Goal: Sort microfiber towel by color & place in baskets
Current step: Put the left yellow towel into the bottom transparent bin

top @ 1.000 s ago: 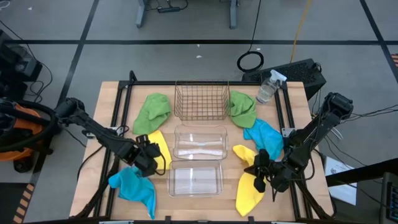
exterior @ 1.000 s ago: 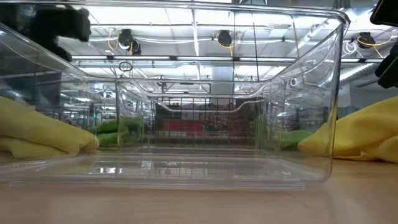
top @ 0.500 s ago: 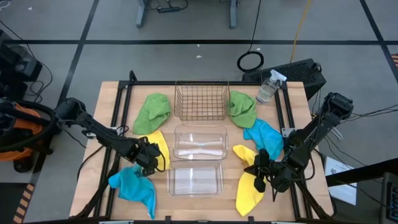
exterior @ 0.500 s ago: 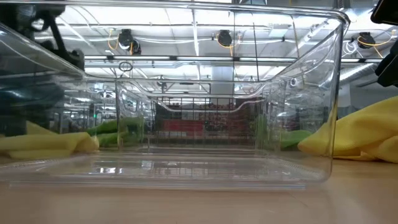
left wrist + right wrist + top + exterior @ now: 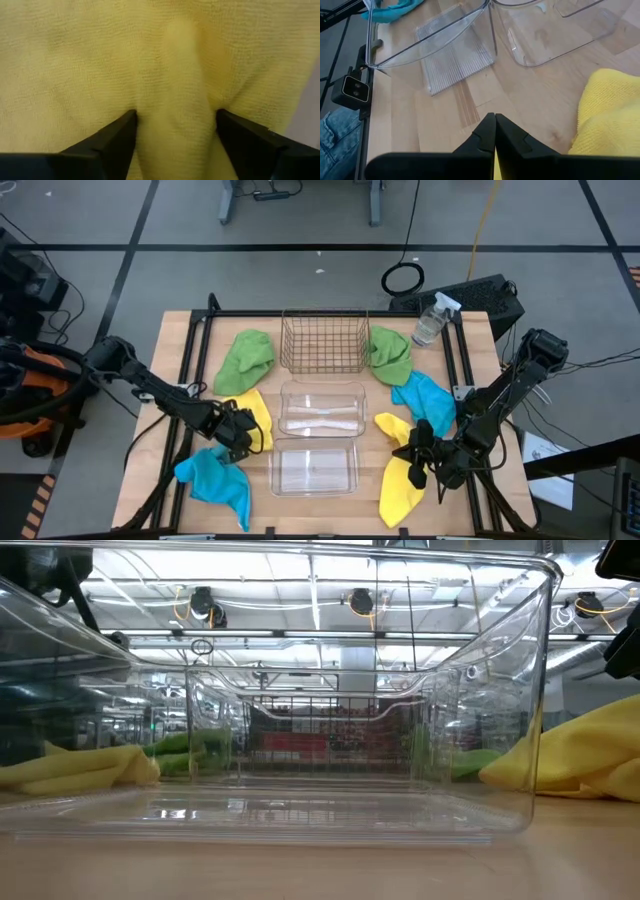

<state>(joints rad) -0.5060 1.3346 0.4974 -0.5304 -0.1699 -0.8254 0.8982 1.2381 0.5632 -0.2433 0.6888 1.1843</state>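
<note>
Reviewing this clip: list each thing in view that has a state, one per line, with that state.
left gripper: open, fingers straddling a raised fold of the left yellow towel
right gripper: shut, holding nothing, above bare wood beside the right yellow towel
wire basket: empty
middle clear basket: empty
near clear basket: empty
green towels: crumpled on the table
blue towels: crumpled on the table

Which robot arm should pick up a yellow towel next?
Probably the left. Its pincer is open, with a fold of the yellow towel bunched between the fingers, ready to pinch. The right pincer is shut, hovering over bare wood beside the other yellow towel.
</note>
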